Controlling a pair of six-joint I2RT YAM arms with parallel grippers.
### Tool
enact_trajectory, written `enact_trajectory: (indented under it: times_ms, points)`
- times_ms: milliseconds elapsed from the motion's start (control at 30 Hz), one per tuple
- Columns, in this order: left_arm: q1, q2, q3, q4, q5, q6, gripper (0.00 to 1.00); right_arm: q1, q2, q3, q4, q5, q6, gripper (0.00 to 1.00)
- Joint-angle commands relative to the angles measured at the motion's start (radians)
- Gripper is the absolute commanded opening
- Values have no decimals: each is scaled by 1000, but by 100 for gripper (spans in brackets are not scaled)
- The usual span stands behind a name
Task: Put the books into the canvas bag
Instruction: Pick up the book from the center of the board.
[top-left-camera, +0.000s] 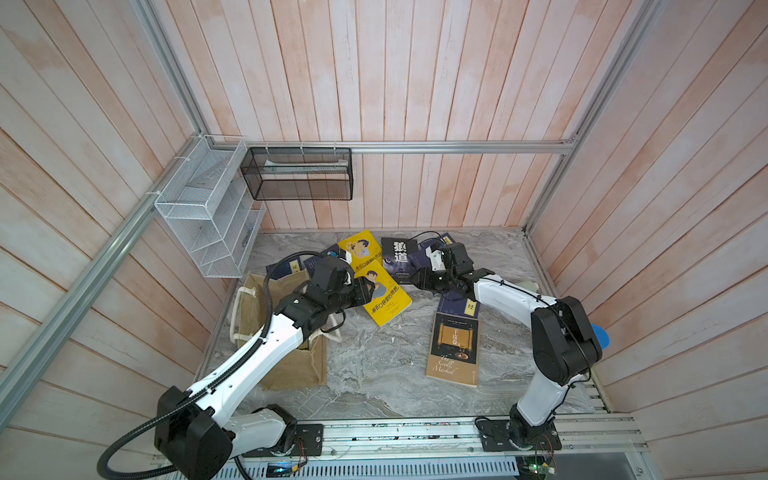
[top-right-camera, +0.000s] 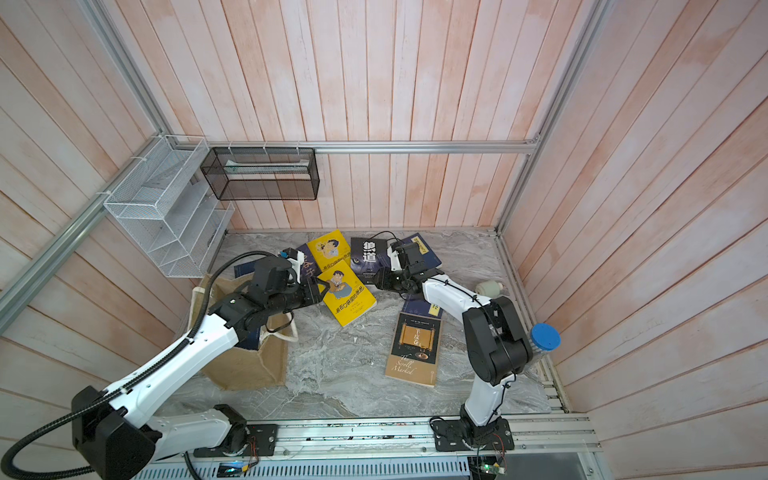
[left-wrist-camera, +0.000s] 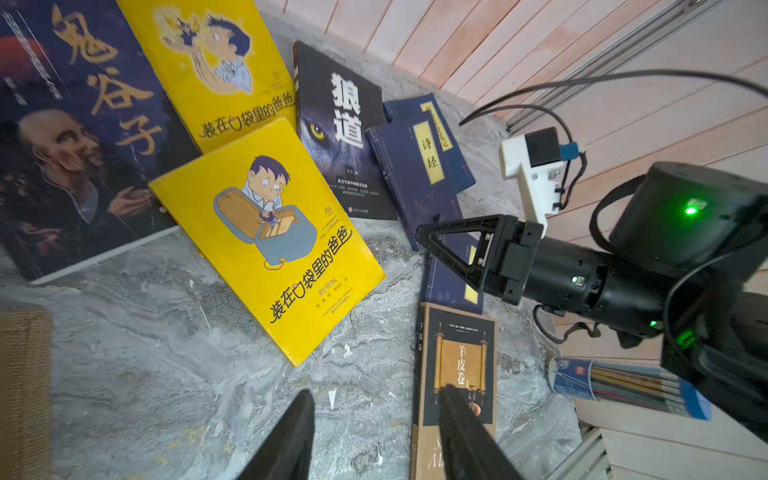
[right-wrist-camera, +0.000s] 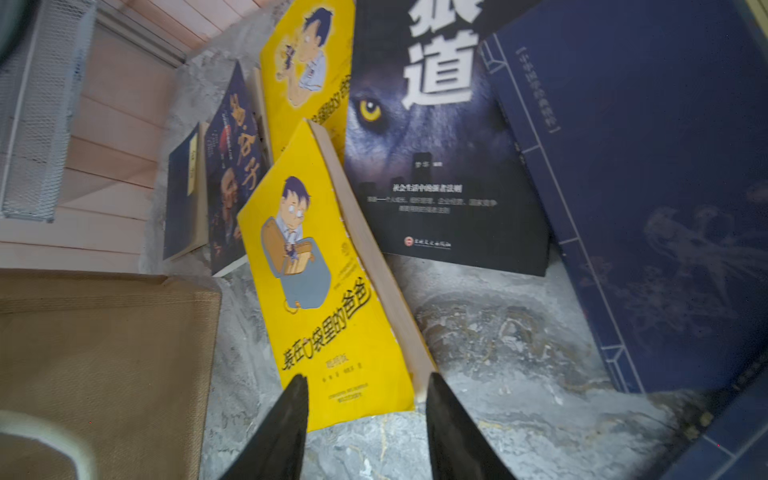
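Observation:
Books lie scattered on the marble table (top-left-camera: 374, 374). A yellow cartoon book (top-left-camera: 384, 295) lies tilted, leaning on a second yellow one (top-left-camera: 359, 247). Beside them lie a black wolf-cover book (top-left-camera: 397, 253), navy books (top-left-camera: 459, 305) and a brown-and-black book (top-left-camera: 454, 349). The tan canvas bag (top-left-camera: 297, 365) stands at the left under my left arm. My left gripper (left-wrist-camera: 376, 392) hangs open above bare table, at the yellow book's near end. My right gripper (right-wrist-camera: 366, 378) is open, its fingertips either side of the yellow book's near corner (right-wrist-camera: 357, 395).
A white wire basket (top-left-camera: 199, 208) and a black mesh basket (top-left-camera: 299, 174) hang on the back left walls. A blue-lidded tube of pencils (top-right-camera: 545, 337) and a small white object (top-right-camera: 488, 287) sit by the right wall.

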Motion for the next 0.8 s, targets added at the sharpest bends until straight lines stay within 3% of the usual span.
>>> enact_trajectory:
  times_ms: [0, 267, 767]
  points:
    - [-5, 51, -56, 140, -41, -67, 54, -12, 59, 14, 25, -29, -38, 48]
    - [26, 219, -131, 302, -4, -129, 62, -5, 182, 81, 22, -83, -15, 48]
    - [159, 432, -167, 492, 114, -141, 64, 32, 156, 55, 41, 16, 5, 48]
